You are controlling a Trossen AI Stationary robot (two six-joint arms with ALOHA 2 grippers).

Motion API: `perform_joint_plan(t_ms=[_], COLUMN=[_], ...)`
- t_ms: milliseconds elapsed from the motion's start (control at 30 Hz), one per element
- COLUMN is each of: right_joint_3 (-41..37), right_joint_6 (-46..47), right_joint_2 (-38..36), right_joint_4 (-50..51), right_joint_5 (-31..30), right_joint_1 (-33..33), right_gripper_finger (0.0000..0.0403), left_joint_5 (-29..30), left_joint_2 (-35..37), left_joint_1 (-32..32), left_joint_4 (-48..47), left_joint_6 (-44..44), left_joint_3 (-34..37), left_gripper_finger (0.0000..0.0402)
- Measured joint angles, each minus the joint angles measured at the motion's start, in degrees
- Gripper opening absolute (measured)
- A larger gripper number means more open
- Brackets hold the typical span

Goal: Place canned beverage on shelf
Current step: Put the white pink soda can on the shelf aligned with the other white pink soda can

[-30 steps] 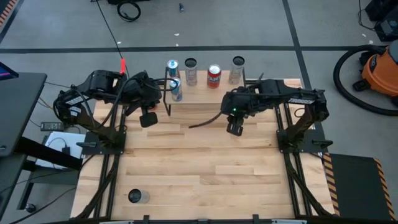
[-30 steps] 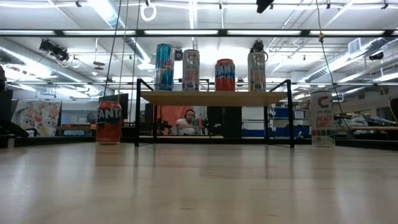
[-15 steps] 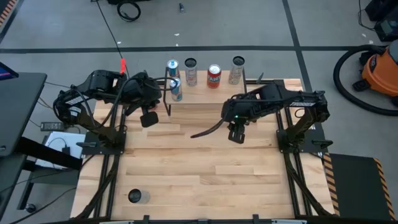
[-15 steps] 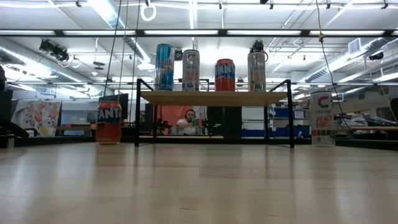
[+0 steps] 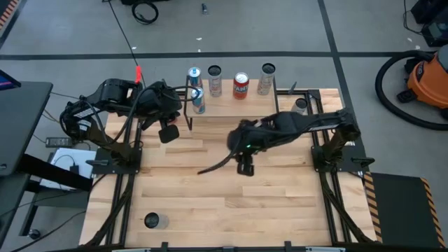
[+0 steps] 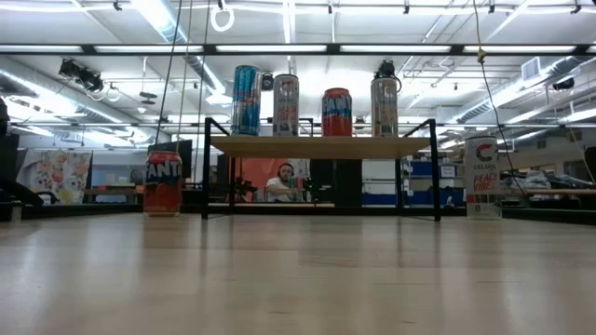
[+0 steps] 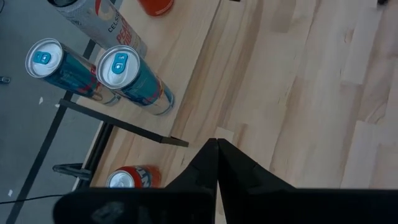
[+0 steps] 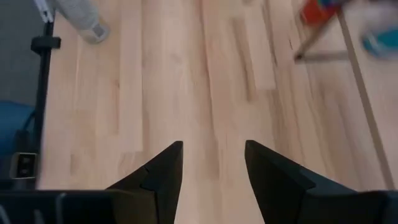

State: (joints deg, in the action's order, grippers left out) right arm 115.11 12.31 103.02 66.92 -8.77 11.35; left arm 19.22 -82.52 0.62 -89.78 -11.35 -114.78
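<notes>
**Even overhead light, one smeared wrist view**

Long ceiling strip lights (image 6: 279, 48) give bright, flat light in the low view, and the nearest stretch of the surface (image 6: 298, 298) looks soft, out of focus. From above, the arms cast only faint shadows. The left wrist view is crisp. The right wrist view is streaked with blur at its far corner, where an orange shape (image 8: 320, 9), perhaps a can, cannot be made out.

Beyond the right gripper's (image 8: 211, 163) parted jaws, an orange can (image 8: 320, 9) and a blue can (image 8: 380, 42) blurred and cut by the frame edge, labels unreadable. Past the left gripper's (image 7: 216, 163) closed jaws, a silver can (image 7: 99, 15) and a red can (image 7: 155, 5) cropped at the edge. Neither gripper visible in the low view.
</notes>
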Motion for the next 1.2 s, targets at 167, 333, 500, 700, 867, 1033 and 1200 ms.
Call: perform_joint_plan(t_ms=[167,333,500,700,867,1033,1200], right_joint_3=[-0.04,-0.04,-0.02,-0.02,-0.02,-0.02,-0.02], right_joint_6=[-7.8,-1.05,-2.01,-3.96,-4.79,-4.58,-4.85], right_joint_2=[4.58,8.04,8.53,8.35,8.35,8.35,8.37], right_joint_4=[-3.5,-5.05,-3.84,-3.11,-2.93,-2.83,-3.04], right_joint_5=[6.08,10.16,21.03,22.94,20.71,20.23,20.14], right_joint_1=[0.2,-1.51,-4.93,-6.29,-6.09,-5.3,-4.85], right_gripper_finger=[0.0183,0.0183,0.0183,0.0197,0.0229,0.0293,0.0364], left_joint_5=[0.0,0.0,0.0,0.0,0.0,0.0,0.02], left_joint_2=[0.0,-0.02,0.0,-0.02,-0.01,0.0,0.0], left_joint_1=[0.0,0.0,0.0,0.0,0.0,-0.02,-0.02], left_joint_4=[-0.02,-0.05,-0.28,-0.26,-0.26,-0.24,-0.24], left_joint_6=[-0.54,-1.52,-1.54,-1.18,-1.08,-1.03,-1.08], left_joint_3=[0.0,0.0,0.0,0.0,0.0,0.0,0.0], left_gripper_finger=[0.0009,0.0009,0.0009,0.0009,0.0009,0.0009,0.0009])
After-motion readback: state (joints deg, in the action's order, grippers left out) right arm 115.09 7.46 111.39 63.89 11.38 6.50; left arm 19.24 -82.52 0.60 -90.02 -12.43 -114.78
